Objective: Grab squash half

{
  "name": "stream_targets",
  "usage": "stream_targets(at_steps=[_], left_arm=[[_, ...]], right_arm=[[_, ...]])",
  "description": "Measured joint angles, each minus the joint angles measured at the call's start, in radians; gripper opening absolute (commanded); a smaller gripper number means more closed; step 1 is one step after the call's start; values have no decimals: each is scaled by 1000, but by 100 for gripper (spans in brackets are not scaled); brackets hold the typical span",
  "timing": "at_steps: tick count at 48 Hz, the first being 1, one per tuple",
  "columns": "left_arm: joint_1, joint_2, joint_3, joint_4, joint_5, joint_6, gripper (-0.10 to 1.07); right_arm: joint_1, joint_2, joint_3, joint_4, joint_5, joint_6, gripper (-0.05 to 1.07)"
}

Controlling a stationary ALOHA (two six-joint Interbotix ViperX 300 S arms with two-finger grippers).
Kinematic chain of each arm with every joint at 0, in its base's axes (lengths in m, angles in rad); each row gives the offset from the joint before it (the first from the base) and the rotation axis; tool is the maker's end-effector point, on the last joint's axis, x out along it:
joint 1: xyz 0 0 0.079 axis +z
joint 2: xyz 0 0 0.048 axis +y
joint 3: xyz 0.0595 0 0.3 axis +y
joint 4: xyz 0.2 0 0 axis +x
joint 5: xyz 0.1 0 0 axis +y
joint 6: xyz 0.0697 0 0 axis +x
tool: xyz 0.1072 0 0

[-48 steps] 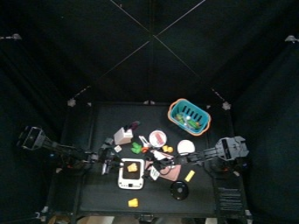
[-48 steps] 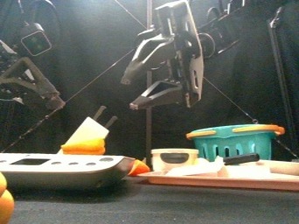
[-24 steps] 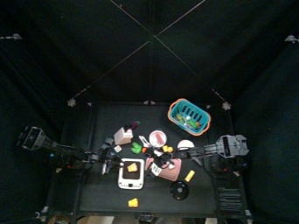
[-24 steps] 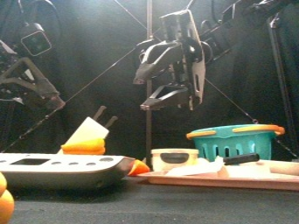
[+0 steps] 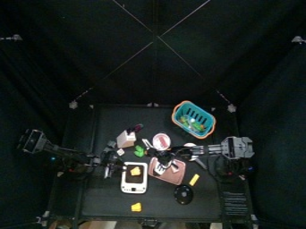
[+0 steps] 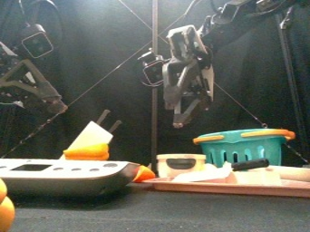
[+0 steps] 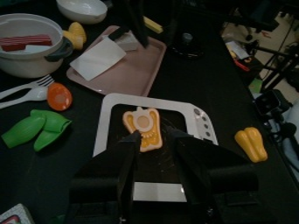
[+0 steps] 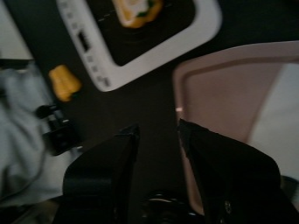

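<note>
So, right gripper (image 8: 158,131) first: its two jaws are parted with a narrow gap and nothing sits between them, so it's released and not holding anything. In the front view it hangs up in the air, pointing down, clear of everything on the table (image 5: 102,121). The right wrist view looks down past it onto the edge of the pink tray (image 8: 246,87), so it's hovering over that tray's edge, on the side toward the scale (image 8: 152,26).

The squash half (image 7: 76,35) is best seen from the left wrist view. It's a little pale-yellow chunk lying on the table between the red-and-white bowl (image 7: 30,54) and the white bowl (image 7: 82,8), right next to the first and just off a corner of the pink tray. The right gripper is near it but not touching it.

Going outward: the scale is a white slab lying just beside the tray, with a brighter yellow lump (image 7: 142,128) on top of it. A small orange-yellow bit (image 7: 249,143) lies on the table near the scale, on the side away from the bowls. A white-bladed toy cleaver lies on the tray. The teal basket (image 5: 194,119) stands at the far right of the table, well apart from the squash.

The left gripper (image 7: 152,171) hovers at the near end of the scale, over on the left side. It's released and empty.
</note>
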Motion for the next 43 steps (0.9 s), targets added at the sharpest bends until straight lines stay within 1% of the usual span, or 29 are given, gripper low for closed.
stream_targets(at_steps=[5, 7, 11, 16, 25, 29, 36, 43], left_arm=[[0, 0, 5, -2, 0, 0, 72], [0, 0, 6, -2, 0, 0, 72], [-2, 0, 6, -2, 0, -2, 72], [-2, 0, 6, -2, -2, -2, 72], [-2, 0, 6, 0, 0, -2, 72], [-2, 0, 6, -2, -2, -2, 72], [-2, 0, 6, -2, 0, -2, 72], [-2, 0, 6, -2, 0, -2, 72]], right_arm=[[48, 3, -41, -247, 32, 163, 79], [67, 11, -49, -311, 37, 207, 79], [124, 31, -61, -403, 34, 252, 79], [207, 57, -71, -480, 0, 253, 79], [354, 92, -98, -578, -115, 267, 80], [397, 109, -124, -597, -146, 268, 80], [440, 184, -189, -600, -164, 270, 80], [448, 256, -270, -604, -146, 270, 86]])
